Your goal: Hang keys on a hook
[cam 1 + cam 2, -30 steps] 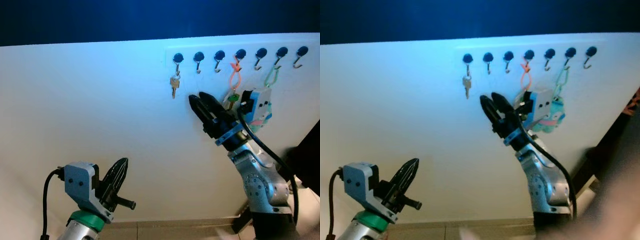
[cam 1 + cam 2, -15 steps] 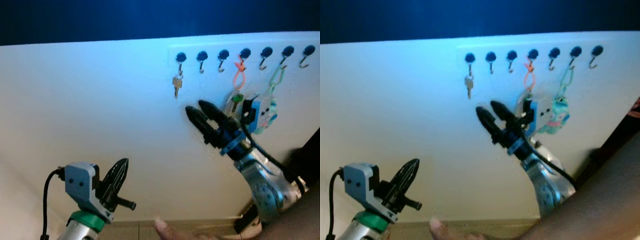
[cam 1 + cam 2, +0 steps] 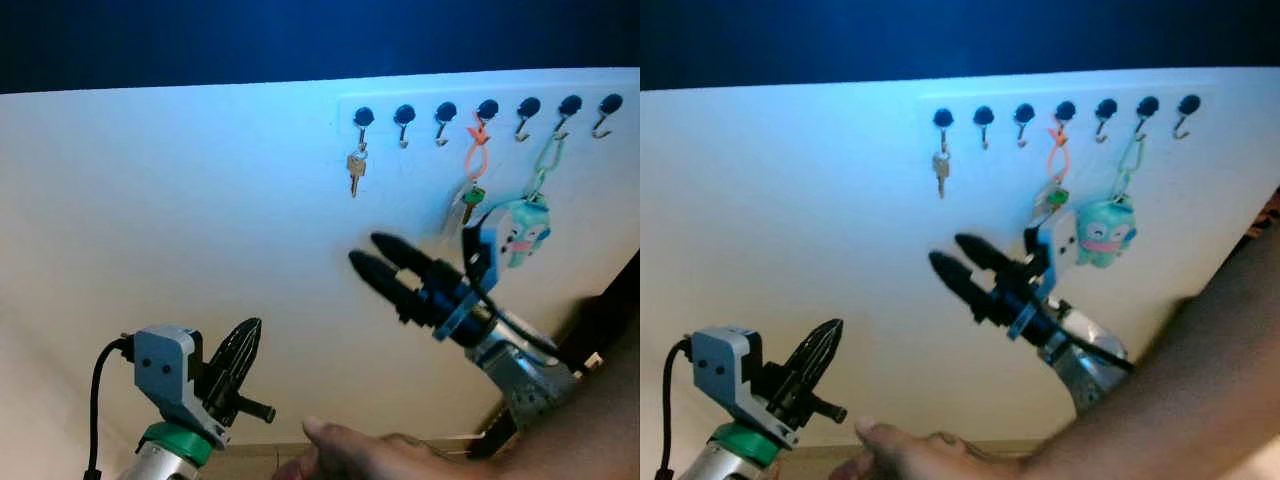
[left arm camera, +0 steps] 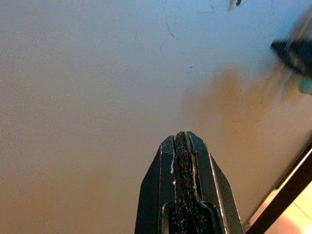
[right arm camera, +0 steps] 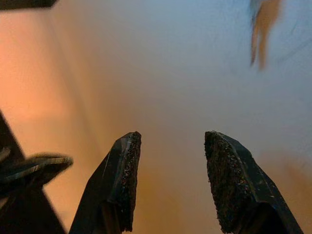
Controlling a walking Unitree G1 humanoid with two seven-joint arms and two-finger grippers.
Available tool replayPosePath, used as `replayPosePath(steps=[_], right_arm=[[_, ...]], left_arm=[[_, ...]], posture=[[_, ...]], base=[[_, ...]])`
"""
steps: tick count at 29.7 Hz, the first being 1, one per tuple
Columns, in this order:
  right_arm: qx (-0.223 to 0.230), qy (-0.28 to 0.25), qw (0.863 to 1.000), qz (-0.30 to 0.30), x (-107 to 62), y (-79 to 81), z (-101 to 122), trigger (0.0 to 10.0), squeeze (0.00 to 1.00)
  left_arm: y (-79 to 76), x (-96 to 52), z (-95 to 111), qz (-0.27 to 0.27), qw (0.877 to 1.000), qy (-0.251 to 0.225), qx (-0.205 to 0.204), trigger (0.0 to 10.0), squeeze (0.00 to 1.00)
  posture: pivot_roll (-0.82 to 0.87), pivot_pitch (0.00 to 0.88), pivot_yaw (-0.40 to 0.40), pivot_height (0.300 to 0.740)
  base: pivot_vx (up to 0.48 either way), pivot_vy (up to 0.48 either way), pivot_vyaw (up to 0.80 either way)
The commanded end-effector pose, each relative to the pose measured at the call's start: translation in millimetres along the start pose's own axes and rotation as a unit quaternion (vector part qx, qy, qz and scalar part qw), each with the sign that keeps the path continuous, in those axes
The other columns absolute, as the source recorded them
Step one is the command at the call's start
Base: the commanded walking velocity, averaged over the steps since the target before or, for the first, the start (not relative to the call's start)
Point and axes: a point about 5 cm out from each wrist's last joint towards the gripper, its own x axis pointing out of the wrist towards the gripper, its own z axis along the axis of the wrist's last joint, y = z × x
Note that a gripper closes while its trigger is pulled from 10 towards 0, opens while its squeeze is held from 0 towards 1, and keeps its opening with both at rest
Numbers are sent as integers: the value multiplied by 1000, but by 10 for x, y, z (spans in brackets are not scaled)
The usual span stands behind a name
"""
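Observation:
A row of several black hooks (image 3: 446,112) runs along the top of a white wall. A silver key (image 3: 354,172) hangs from the leftmost hook. An orange loop with a green-tagged key (image 3: 472,190) hangs from the fourth hook, and a teal character keychain (image 3: 524,230) on a green loop from the sixth. My right gripper (image 3: 372,255) is open and empty, below and left of the orange loop, pointing left. Its fingers (image 5: 122,180) are spread before bare wall. My left gripper (image 3: 244,345) is shut low on the left, empty.
A person's hand (image 3: 345,460) and arm (image 3: 1180,400) reach in along the bottom and right of the head views. A dark blue band (image 3: 300,40) lies above the white wall. A dark edge (image 4: 287,195) shows at the wall's lower right.
My right gripper has dropped lower and swung left, away from the hanging keys, uncovering the teal keychain. The person's hand and arm have come further into view.

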Motion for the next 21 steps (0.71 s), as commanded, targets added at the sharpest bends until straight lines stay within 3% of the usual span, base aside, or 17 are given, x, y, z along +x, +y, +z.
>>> replayPosePath(steps=[1,7,9,10,11,13,14,15,18,21], right_arm=[[-6,25,1000,15,1,53,-74,10000,0],[-34,118,992,20,-37,81,-398,10000,0],[-34,118,992,20,-37,81,-398,10000,0],[-44,151,987,15,-47,75,-529,10000,0],[-44,151,987,15,-47,75,-529,10000,0],[-35,194,979,-49,-78,-2,-835,10000,0],[-35,194,979,-49,-78,-2,-835,10000,0],[-6,208,970,-128,-118,-80,-1041,10000,0],[39,191,950,-246,-225,-157,-1215,10000,0],[51,172,939,-294,-305,-169,-1271,10000,0]], left_arm=[[8,-35,-40,0,1000,13,-1,10000,0],[22,-49,-71,6,1000,21,2,10000,0],[22,-49,-71,6,1000,21,2,10000,0],[40,-59,-103,13,999,30,7,10000,0],[40,-59,-103,13,999,30,7,10000,0],[171,-122,-304,66,993,85,45,10000,0],[171,-122,-304,66,993,85,45,10000,0],[281,-188,-455,113,982,132,81,10000,0],[408,-281,-545,171,970,142,96,10000,0],[453,-326,-566,194,967,142,91,10000,0]], posture=[[-80,69,155,740],[-80,69,155,740],[-80,69,155,740],[-80,69,155,740],[-80,69,155,740],[-82,81,137,740],[-82,81,137,740],[-83,81,132,740],[-92,73,119,740],[-89,66,109,740]], base=[[0,0,0],[0,0,0],[0,0,0],[0,0,0],[0,0,0],[0,0,0],[0,0,0],[0,0,0],[0,0,0],[0,0,0]])
